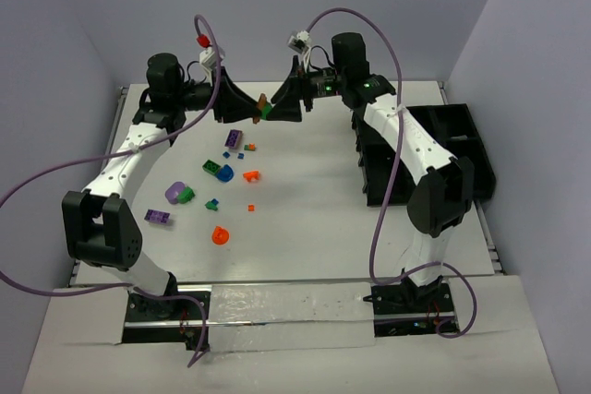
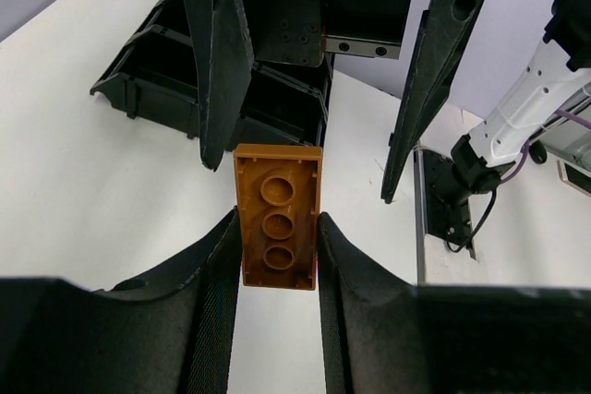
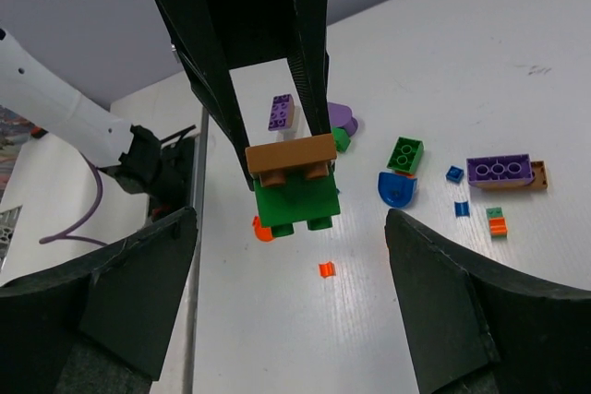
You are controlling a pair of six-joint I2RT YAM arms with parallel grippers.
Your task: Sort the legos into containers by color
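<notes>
**Student:** What is shown between the two arms, above the tabletop [image 1: 314,219]?

**Instructor:** A brown brick [image 2: 277,219], pinched by its long sides between the left fingers [image 2: 214,311]. A green brick [image 3: 295,202] is stuck to one face of it. The pair hangs in the air, off the surface.

**Student:** And the right fingers [image 3: 452,311]?

**Instructor:** Spread wide and pointed at the left ones. In the right wrist view there is a clear gap between them and both bricks.

**Student:** Where do the other pieces lie?

**Instructor:** Loose on the left half of the tabletop. Top view, far to near:
- a purple brick [image 1: 233,139]
- a second green brick [image 1: 213,169] just beside a blue rounded piece [image 1: 225,173]
- an orange piece [image 1: 251,174]
- a purple rounded piece [image 1: 174,193] with a small green piece [image 1: 187,196] touching it
- a second purple brick [image 1: 157,217]
- an orange round piece [image 1: 220,235]

Tiny bits [image 1: 212,203] lie among them.

**Student:** And the tray?

**Instructor:** The black tray [image 1: 462,122] stands at the tabletop's right edge, partly behind the right arm and well apart from the loose pieces. What its compartments hold cannot be told.
</notes>
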